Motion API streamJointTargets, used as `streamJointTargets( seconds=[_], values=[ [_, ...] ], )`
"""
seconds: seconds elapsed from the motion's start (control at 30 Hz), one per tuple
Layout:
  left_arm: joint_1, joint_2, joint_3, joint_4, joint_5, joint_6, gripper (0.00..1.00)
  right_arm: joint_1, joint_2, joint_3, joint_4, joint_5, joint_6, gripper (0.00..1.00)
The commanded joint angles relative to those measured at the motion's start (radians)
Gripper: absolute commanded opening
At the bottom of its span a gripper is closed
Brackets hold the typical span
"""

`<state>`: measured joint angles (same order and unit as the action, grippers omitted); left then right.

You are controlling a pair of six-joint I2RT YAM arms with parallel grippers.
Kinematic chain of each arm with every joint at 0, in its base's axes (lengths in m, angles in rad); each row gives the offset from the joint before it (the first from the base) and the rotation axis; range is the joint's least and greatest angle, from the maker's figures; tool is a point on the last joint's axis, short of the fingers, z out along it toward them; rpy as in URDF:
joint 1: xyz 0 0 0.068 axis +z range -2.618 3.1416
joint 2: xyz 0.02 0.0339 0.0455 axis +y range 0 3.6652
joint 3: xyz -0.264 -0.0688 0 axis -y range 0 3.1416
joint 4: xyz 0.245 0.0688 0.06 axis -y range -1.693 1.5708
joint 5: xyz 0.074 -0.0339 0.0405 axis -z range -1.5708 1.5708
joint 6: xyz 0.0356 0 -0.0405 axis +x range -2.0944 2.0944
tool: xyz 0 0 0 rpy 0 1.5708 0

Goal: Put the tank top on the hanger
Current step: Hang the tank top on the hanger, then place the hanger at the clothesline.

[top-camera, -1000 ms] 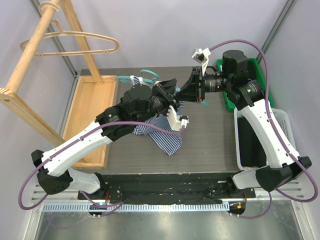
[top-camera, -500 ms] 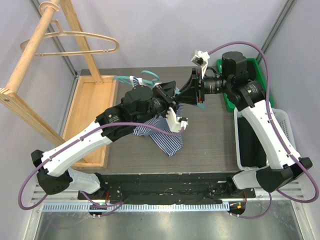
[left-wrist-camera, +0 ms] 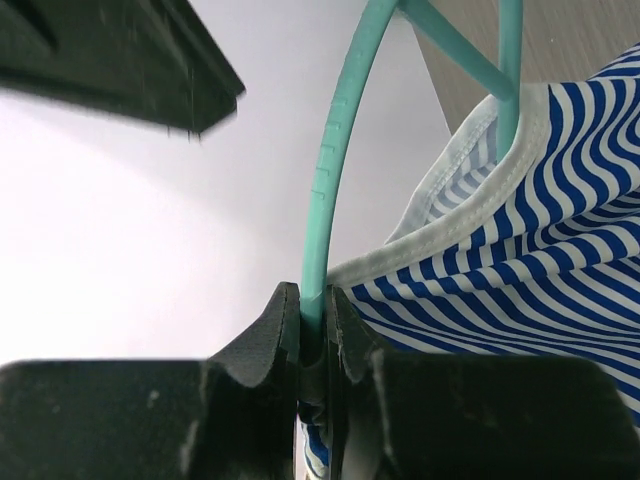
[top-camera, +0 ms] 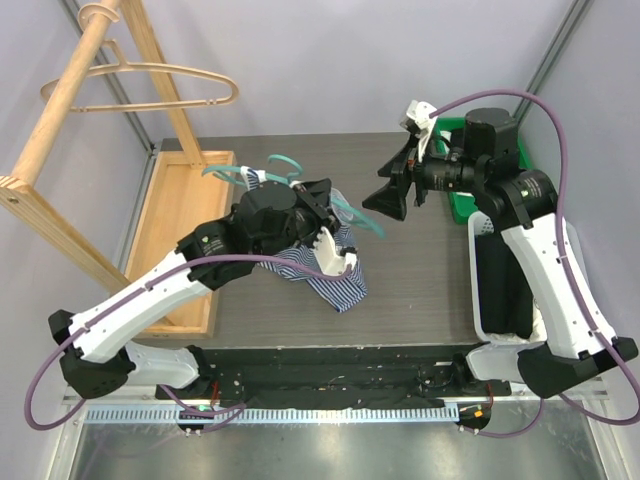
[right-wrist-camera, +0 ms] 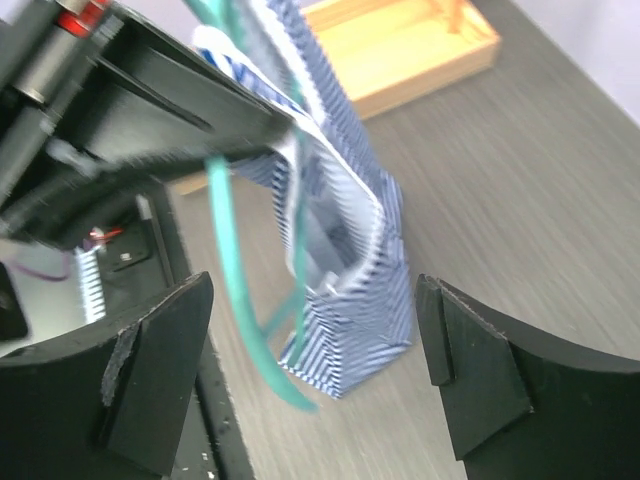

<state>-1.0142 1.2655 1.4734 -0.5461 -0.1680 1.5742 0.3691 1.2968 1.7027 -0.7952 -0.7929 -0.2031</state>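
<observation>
Pinching hanger (left-wrist-camera: 335,150) in left gripper (left-wrist-camera: 313,322) | tank top (left-wrist-camera: 560,220) hanging alongside | right gripper (right-wrist-camera: 312,310) wide, apart

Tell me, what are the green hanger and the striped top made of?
The hanger looks like plastic: teal, smooth, with small moulded ridges along its thin rod. The top is soft fabric, maybe cotton knit: it drapes and folds, with stitched white trim.

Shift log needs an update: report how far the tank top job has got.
Done: the tank top hangs partly on the hanger, hem on the table. In hand: left claw shut on the hanger; right claw open, holding nothing. Left: one hanger end pokes out bare, so that shoulder seemingly needs threading.
</observation>
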Motion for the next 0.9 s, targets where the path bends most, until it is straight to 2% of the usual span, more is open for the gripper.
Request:
streamJointTargets(
  seconds=[0.0,0.1,0.3,0.6,0.87],
  values=[
    [0.051,-0.058,0.007,-0.003,-0.015,-0.016,0.0,-0.033,-0.051,0.054,-0.027,0.113,-0.056,0.92],
    [0.11,-0.072,0.011,-0.014,0.016,-0.028,0.0,-0.071,-0.06,0.064,-0.036,0.156,-0.061,0.92],
    [0.245,-0.08,0.056,-0.081,0.097,-0.051,0.0,-0.171,-0.053,0.077,-0.056,0.146,-0.059,0.93],
    [0.453,-0.048,0.225,-0.248,0.252,-0.071,0.0,-0.213,-0.056,0.069,-0.062,0.135,-0.055,0.93],
    [0.621,-0.009,0.347,-0.322,0.381,-0.085,0.0,-0.234,-0.059,0.049,-0.067,0.129,-0.062,0.93]
  ],
)
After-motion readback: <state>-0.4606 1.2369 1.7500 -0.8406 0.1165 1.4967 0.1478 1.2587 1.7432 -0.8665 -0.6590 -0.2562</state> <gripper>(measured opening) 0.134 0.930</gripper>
